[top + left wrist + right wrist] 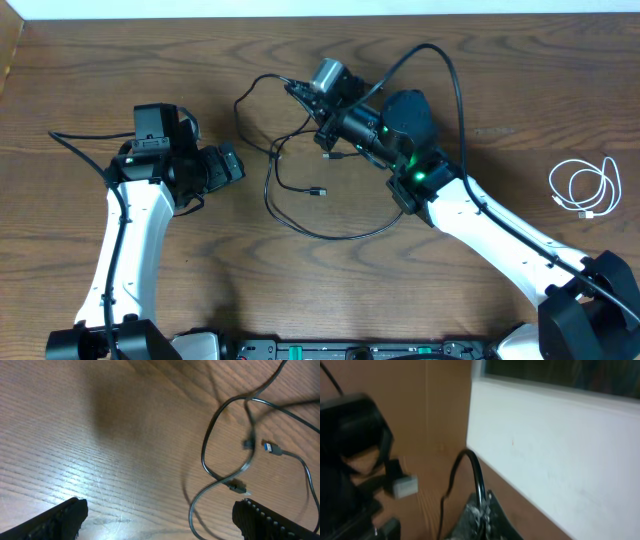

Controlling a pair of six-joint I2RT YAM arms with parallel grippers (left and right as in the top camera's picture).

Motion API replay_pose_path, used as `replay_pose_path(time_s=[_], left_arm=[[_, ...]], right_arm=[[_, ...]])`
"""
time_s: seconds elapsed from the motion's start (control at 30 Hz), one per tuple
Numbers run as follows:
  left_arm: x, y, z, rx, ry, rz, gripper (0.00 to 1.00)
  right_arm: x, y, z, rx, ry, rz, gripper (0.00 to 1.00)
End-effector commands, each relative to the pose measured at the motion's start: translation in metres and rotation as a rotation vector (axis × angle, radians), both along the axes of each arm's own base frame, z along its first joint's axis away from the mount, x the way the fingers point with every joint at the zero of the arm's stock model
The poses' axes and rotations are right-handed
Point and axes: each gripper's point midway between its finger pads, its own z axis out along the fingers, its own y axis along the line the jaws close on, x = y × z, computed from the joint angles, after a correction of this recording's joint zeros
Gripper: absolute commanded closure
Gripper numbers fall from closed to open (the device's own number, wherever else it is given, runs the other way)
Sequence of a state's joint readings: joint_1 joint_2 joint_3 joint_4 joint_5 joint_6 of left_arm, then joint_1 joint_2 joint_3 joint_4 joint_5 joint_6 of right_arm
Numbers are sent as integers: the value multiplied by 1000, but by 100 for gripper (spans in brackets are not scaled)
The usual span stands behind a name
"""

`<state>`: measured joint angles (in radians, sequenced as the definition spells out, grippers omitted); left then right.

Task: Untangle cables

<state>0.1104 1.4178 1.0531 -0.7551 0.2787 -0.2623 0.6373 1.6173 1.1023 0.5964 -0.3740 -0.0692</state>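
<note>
White cable [585, 188] lies coiled at 3 o'clock in the overhead view, well apart from the black cables [330, 234] looped over each other at centre. Separation doesn't look done, nor straightening.

Left gripper [237, 163] is spread and empty. Its wrist view shows its fingers [62, 517] wide, with the black cables crossing each other at 2 o'clock.

The right wrist view is blurred: the right gripper [481, 510], pressed together, pinches a black cable, whose plug is unclear.

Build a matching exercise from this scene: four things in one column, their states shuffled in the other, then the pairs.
1. black cables
2. white cable
3. left gripper
4. right gripper

A. open, holding nothing
B. coiled alone, far right
C. shut on a black cable
D. loose loops in the middle

Pairs: 1-D, 2-B, 3-A, 4-C
</note>
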Motion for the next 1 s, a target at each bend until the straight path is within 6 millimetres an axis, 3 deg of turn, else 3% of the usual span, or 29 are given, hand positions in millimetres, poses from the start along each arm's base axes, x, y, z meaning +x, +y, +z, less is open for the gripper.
replay_pose_path(time_s=[0.0, 0.17, 0.5, 0.77, 0.97], left_arm=[[-1, 0, -3, 3, 11, -1, 2], [-1, 0, -3, 3, 11, -1, 2], [-1, 0, -3, 3, 11, -1, 2], [-1, 0, -3, 3, 11, -1, 2], [-1, 0, -3, 3, 11, -1, 2]], right_arm=[[-5, 1, 18, 82, 24, 22, 99], [-9, 3, 23, 98, 25, 31, 99], [-19, 19, -59, -173, 160, 51, 99], [-20, 34, -87, -190, 227, 73, 99], [-37, 56, -105, -209, 239, 133, 99]])
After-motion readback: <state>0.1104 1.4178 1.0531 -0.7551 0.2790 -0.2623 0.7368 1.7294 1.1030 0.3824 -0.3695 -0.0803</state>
